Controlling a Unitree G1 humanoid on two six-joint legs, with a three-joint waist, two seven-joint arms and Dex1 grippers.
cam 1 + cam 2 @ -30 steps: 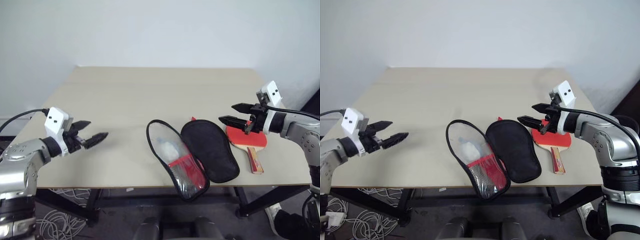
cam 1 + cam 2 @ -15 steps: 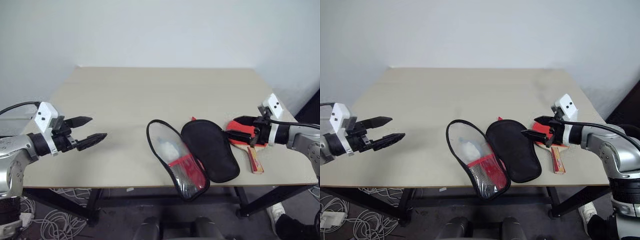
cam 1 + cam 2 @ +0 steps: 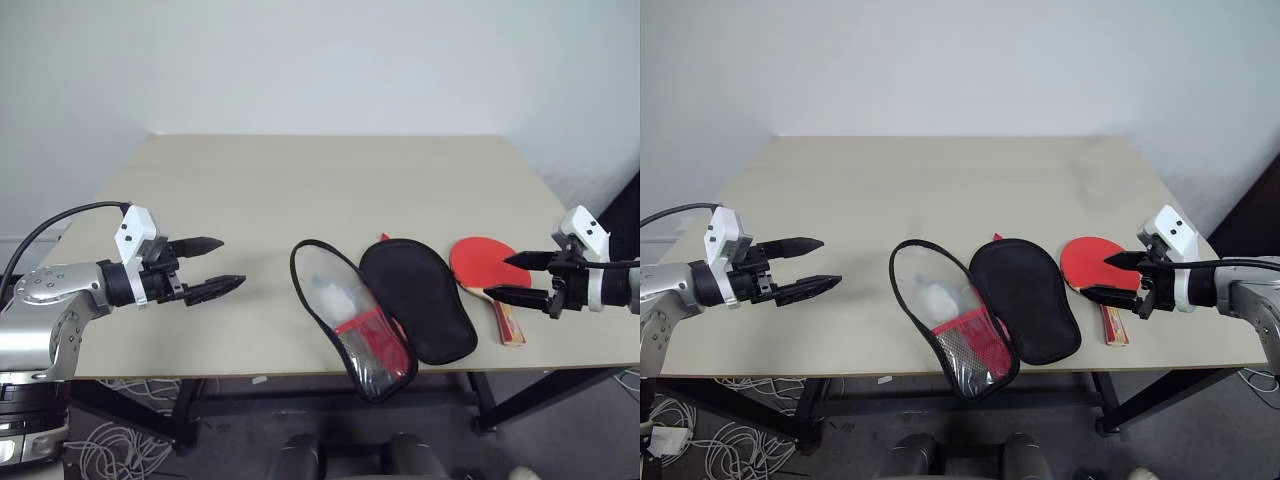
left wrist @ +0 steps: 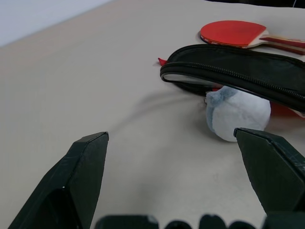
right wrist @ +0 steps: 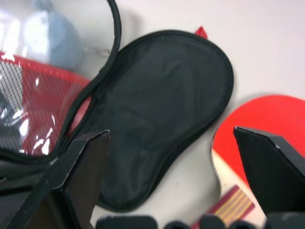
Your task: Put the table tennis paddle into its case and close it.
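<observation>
Since a second ago the right gripper [image 3: 1112, 277] has pulled back from above the paddle toward the table's right edge, and the left gripper [image 3: 218, 267] has come a little inward, toward the middle of the table [image 3: 300, 190]. Both grippers have their fingers wide apart and hold nothing.

With the table as a clock face seen from the robot's side, the table tennis paddle [image 3: 482, 264] lies flat at about 4 o'clock, red blade up, with its striped wooden handle [image 3: 508, 322] pointing to the near edge. The right gripper hovers at the paddle's outer side, about 3 o'clock from the blade; its fingertips point inward, one above the blade's edge and one lower, over the start of the handle. I cannot tell if they touch it. In the right wrist view the blade sits just by one finger [image 5: 271, 167], not between the two.

The case [image 3: 385, 310] lies open at about 5 o'clock, just beside the paddle: a black lined half next to the blade, and a half with a clear window and red mesh nearer the front edge. A pale blue-white soft ball [image 4: 237, 113] shows behind the window. The left gripper is at 9 o'clock from the case, well apart from it.
</observation>
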